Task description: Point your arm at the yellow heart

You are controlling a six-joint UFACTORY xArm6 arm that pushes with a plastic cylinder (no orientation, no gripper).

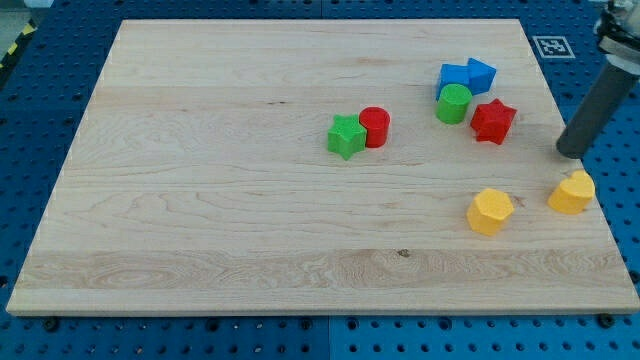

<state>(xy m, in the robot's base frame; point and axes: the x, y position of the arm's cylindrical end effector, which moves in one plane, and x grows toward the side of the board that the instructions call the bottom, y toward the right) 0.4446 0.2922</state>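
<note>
The yellow heart point(572, 192) lies near the board's right edge, toward the view's lower right. My tip point(570, 152) is at the end of the dark rod coming down from the view's upper right. It stands just above the heart in the view, a short gap away and not touching it. A yellow hexagon block point(490, 211) lies to the left of the heart.
A red star point(492, 121), a green cylinder point(453, 103) and two blue blocks point(466, 76) cluster at upper right. A green star point(346, 136) touches a red cylinder point(375, 127) near the middle. The wooden board point(200, 200) lies on a blue pegboard.
</note>
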